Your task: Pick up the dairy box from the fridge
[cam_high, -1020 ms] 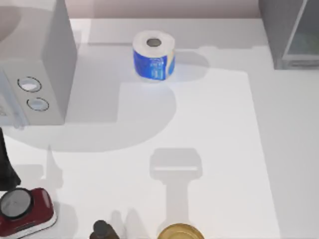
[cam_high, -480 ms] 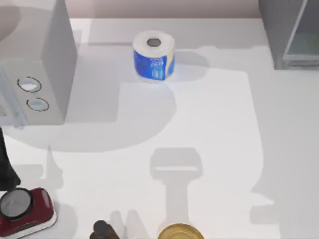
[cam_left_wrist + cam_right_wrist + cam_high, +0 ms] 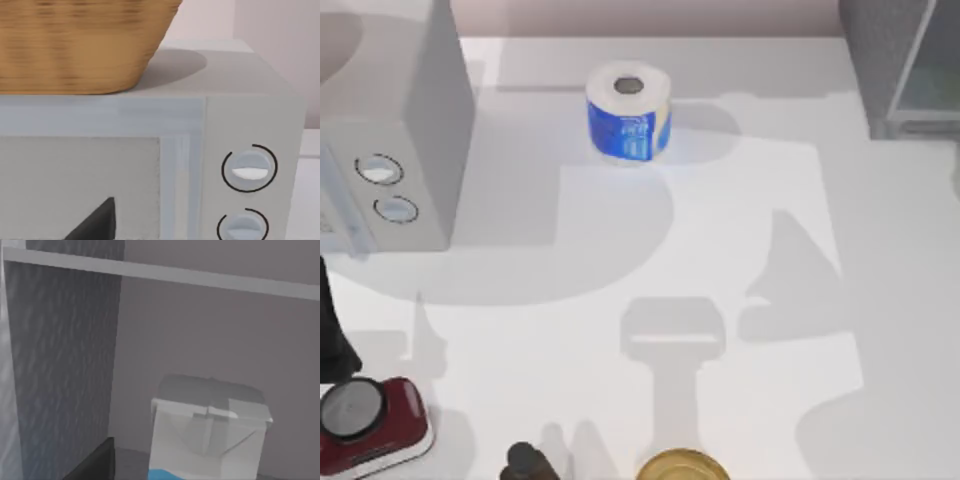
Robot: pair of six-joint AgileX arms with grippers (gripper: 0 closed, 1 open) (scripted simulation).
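The white table (image 3: 740, 260) carries the largest things at its edges: the light grey box with two round dials (image 3: 390, 140) at the left of the top view and the fridge (image 3: 905, 65), dark grey with a pale glassy panel, at the far right corner. The left wrist camera faces that dialled box (image 3: 150, 165) head-on and close, with a woven basket (image 3: 75, 45) sitting on its top; a dark wedge (image 3: 95, 225) at the frame's edge is part of the left arm's own gripper, and I cannot tell how far its fingers are parted. The right wrist camera looks level into the fridge's grey interior (image 3: 65, 365), where the dairy box (image 3: 210, 435) stands upright on the floor of the compartment, beneath a pale shelf edge (image 3: 200, 277), well apart from the camera. The right gripper's opening cannot be told either. On the table, a blue-and-white paper roll (image 3: 628, 110) stands near the back, a red-based scale (image 3: 370, 425) lies at the front left, and a gold lid (image 3: 680, 466) and dark bottle (image 3: 525, 462) sit at the front edge.
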